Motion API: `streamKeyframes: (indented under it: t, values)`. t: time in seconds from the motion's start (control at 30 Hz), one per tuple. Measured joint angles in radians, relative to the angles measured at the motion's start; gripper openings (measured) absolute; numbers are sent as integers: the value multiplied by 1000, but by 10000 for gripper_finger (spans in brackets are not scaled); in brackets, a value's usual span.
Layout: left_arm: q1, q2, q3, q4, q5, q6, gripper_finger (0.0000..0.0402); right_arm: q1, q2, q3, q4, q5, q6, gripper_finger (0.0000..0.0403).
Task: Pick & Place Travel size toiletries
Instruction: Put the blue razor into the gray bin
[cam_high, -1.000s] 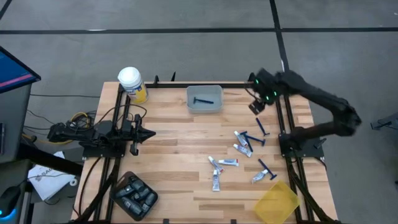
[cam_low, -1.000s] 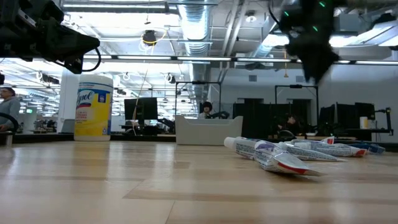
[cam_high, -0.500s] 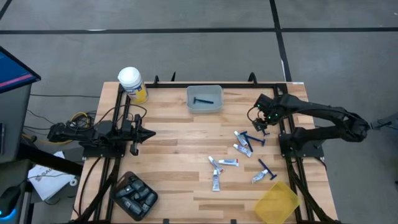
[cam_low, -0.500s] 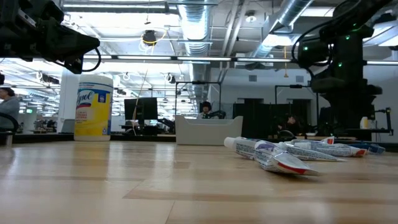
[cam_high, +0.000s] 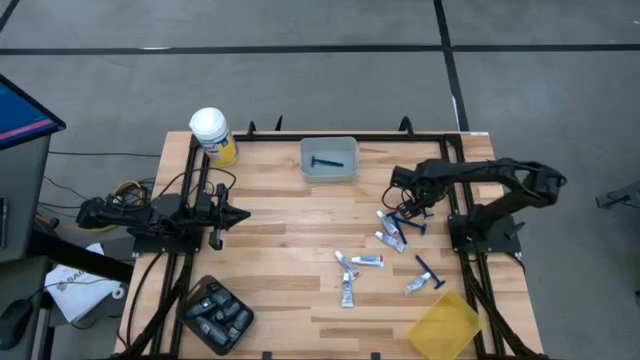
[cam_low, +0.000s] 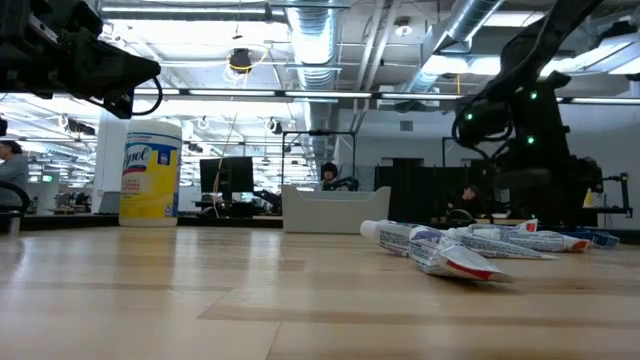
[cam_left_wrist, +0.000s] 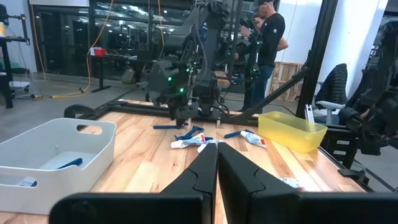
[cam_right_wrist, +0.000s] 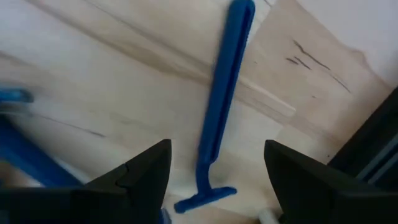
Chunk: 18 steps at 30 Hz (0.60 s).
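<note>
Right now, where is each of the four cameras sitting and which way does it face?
High view: above the table, looking straight down; both arms show, right gripper over a blue razor.
Low view: at table-top height, looking level across past toothpaste tubes; right arm shows.
Left wrist view: on the left arm, facing across the table; shut left gripper shows.
Right wrist view: looking down between open fingers at the razor.
Shared: the white bin appears in the high, low and left wrist views.
</note>
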Motion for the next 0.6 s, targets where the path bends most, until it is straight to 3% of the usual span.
streamKeyframes:
  t: [0.37,0.6]
  values:
    - [0,0,0,0,0,0,8,-47,42,-44,78,-64,-106,247]
    - [0,0,0,0,0,0,8,-122,-9,-58,108,-129,-174,202]
